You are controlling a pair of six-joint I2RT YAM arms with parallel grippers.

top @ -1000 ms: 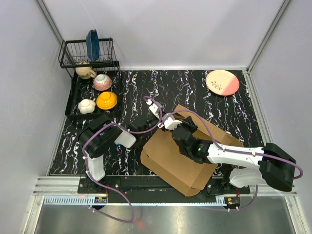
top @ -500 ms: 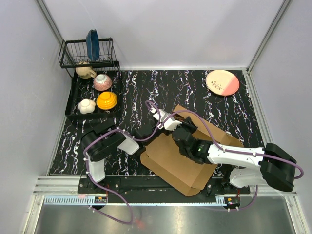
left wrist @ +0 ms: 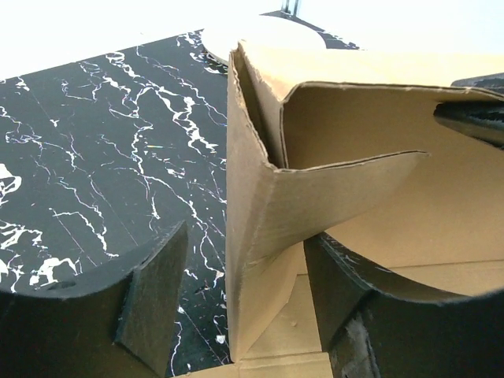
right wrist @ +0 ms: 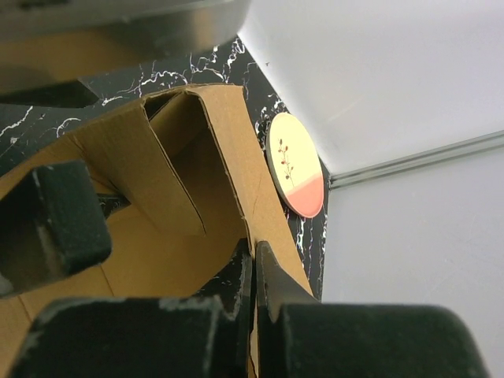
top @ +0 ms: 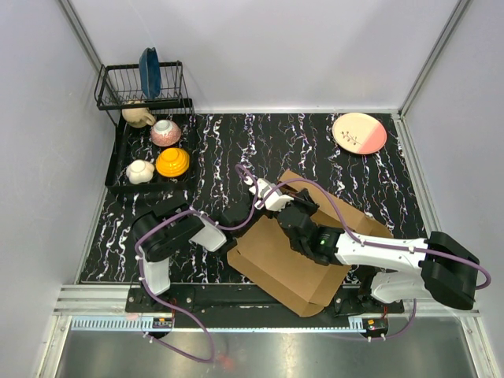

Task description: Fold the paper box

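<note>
The paper box [top: 287,256] is plain brown cardboard, partly folded, lying at the near centre-right of the table. My left gripper [top: 248,206] is at the box's back corner. In the left wrist view it [left wrist: 244,256] is open, with its fingers [left wrist: 153,299] on either side of an upright cardboard wall [left wrist: 252,228]; I cannot tell if they touch it. My right gripper [top: 298,213] reaches over the box from the right. In the right wrist view it [right wrist: 253,264] is shut on the edge of a raised wall of the box [right wrist: 228,150].
A black dish rack [top: 118,169] stands at the back left with an orange bowl [top: 172,162], other bowls, a mug and a blue plate. A pink and cream plate [top: 359,132] lies at the back right and also shows in the right wrist view [right wrist: 295,165]. White walls enclose the table.
My left arm has turned its gripper and opened it wider at the box's back corner. My right gripper has kept its hold on the wall and hardly moved.
</note>
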